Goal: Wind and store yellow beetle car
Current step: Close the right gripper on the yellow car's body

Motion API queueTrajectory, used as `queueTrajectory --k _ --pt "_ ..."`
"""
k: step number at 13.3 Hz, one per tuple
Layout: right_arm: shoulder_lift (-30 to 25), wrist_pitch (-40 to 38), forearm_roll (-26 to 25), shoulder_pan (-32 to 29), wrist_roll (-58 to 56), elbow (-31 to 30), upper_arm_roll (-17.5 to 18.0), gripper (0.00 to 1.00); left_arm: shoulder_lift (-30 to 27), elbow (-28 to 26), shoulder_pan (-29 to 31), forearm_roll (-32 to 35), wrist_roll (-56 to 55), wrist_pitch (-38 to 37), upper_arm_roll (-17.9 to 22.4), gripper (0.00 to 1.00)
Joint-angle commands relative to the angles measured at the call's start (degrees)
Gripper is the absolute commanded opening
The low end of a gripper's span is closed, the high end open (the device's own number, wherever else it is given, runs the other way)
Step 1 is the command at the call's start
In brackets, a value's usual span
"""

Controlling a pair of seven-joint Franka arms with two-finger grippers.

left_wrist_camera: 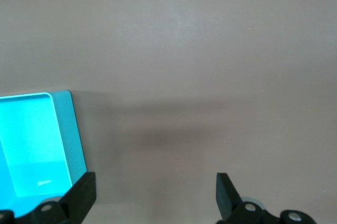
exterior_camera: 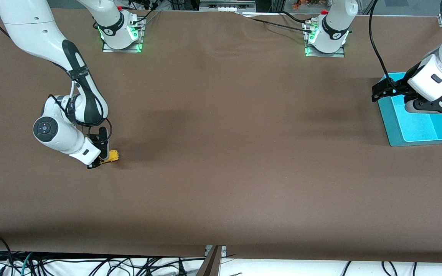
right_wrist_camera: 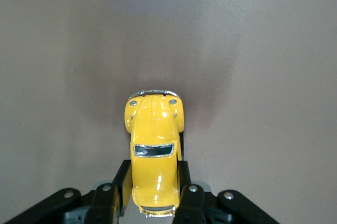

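Observation:
The yellow beetle car sits on the brown table near the right arm's end. My right gripper is shut on it, down at the table. In the right wrist view the car shows from above with its rear half between the two black fingers, which press on its sides; its nose points away from the gripper. My left gripper is open and empty, over the edge of the teal tray at the left arm's end. In the left wrist view its gripper spans bare table beside the tray.
The teal tray is shallow with a raised rim and holds nothing I can see. The two arm bases stand along the table's far edge. Cables hang below the table's near edge.

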Motion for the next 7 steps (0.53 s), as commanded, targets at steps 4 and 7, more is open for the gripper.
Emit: queueTrajectory --k 4,7 --pt "0.3 -2.0 0.8 0.4 6.4 -0.9 0.3 0.06 -0.6 -0.5 0.5 -0.9 0.1 0.0 -0.2 1.00" --pt "1.9 -1.4 0.8 -0.4 6.0 -0.9 0.1 0.07 -0.6 -0.5 0.5 -0.9 0.1 0.0 -0.2 1.00"
